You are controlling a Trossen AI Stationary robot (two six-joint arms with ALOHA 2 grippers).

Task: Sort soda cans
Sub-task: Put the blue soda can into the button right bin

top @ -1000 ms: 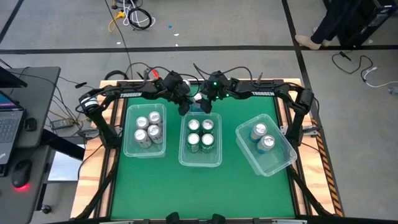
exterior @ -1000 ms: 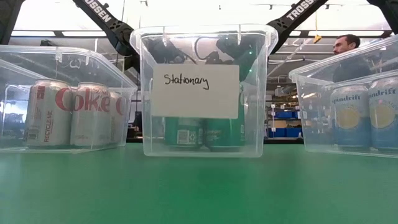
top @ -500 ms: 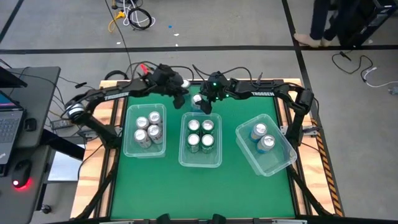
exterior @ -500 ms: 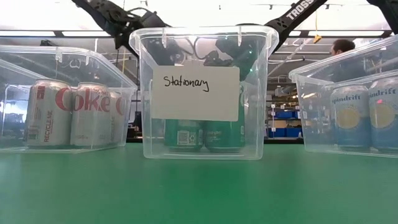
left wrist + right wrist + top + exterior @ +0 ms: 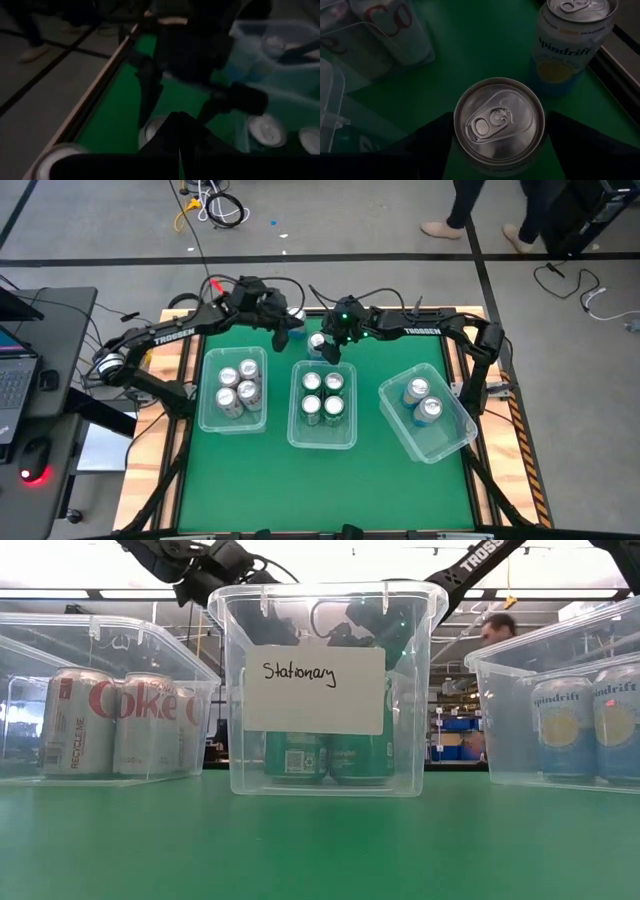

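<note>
At the left, four Coke cans [image 5: 238, 387] are seen standing in the left bin [image 5: 206, 418]. Behind that bin's far right corner, the left end effector [image 5: 283, 332] is held above the worktop [image 5: 270, 480] with its fingers shut on nothing. In the middle bin [image 5: 296, 435], labelled "Stationary", four green cans [image 5: 322, 394] are stood together. Just beyond its far rim, a loose can [image 5: 498, 122] is straddled by the right end effector [image 5: 326, 350]: the two fingers are spread wide, one to each side of the silver top, and no grip is yet made. A Spindrift can [image 5: 570, 42] is left upright close beside it. At the right, two Spindrift cans [image 5: 421, 400] are held in the tilted right bin [image 5: 452, 442].

For this step, the fingers should probably be lowered evenly down the can's sides and kept centred before being closed, so the neighbouring Spindrift can and the middle bin's rim are not knocked.
</note>
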